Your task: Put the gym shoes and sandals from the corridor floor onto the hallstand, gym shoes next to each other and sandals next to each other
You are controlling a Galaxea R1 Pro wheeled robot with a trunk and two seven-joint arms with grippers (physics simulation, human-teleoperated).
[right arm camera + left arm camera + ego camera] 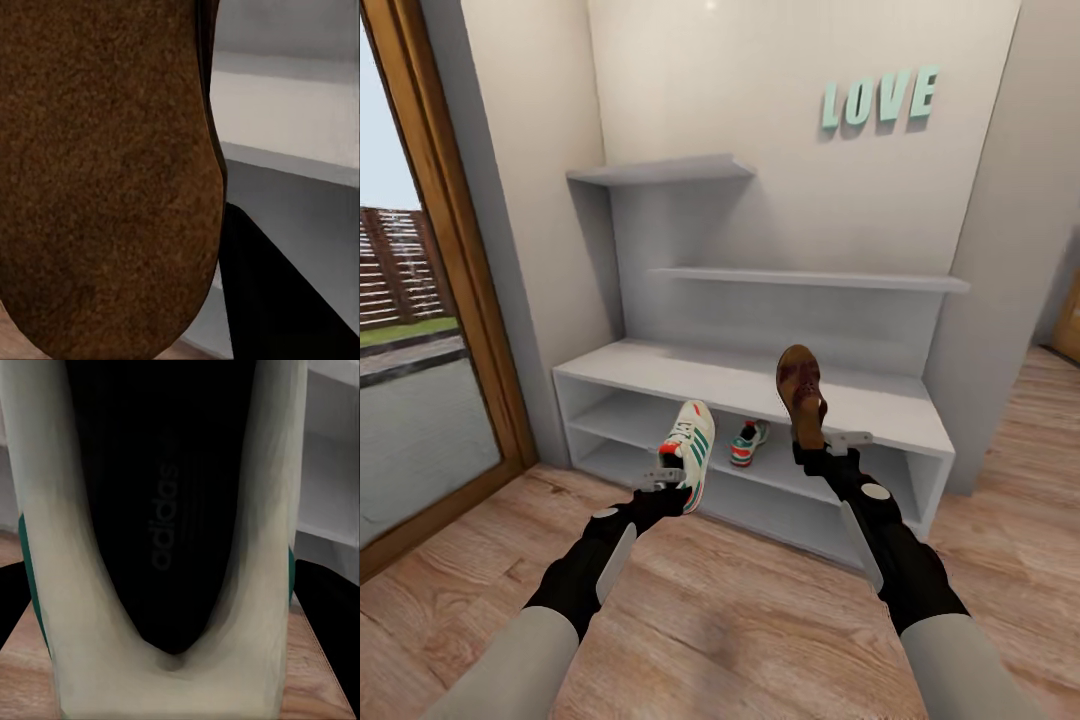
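A white gym shoe (pixel 691 450) with green stripes hangs toe-up in front of the hallstand (pixel 660 368), and my left gripper (pixel 676 480) is shut on its heel end. In the left wrist view its black insole (pixel 165 510) sits between my dark fingers (pixel 326 607). My right gripper (pixel 823 447) is shut on a brown sandal (pixel 801 392), held upright above the hallstand's front edge. The right wrist view faces the sandal's brown sole (pixel 105 180), with a dark finger (pixel 277 300) beside it. A second gym shoe (pixel 749 443) rests on an inner shelf of the hallstand.
A wood-framed glass door (pixel 455 300) stands at the left. Stepped grey wall shelves (pixel 660 170) hang above the hallstand, below the letters LOVE (pixel 878 100). A wall corner (pixel 1000 320) juts out at the right. The plank corridor floor (pixel 740 610) stretches in front.
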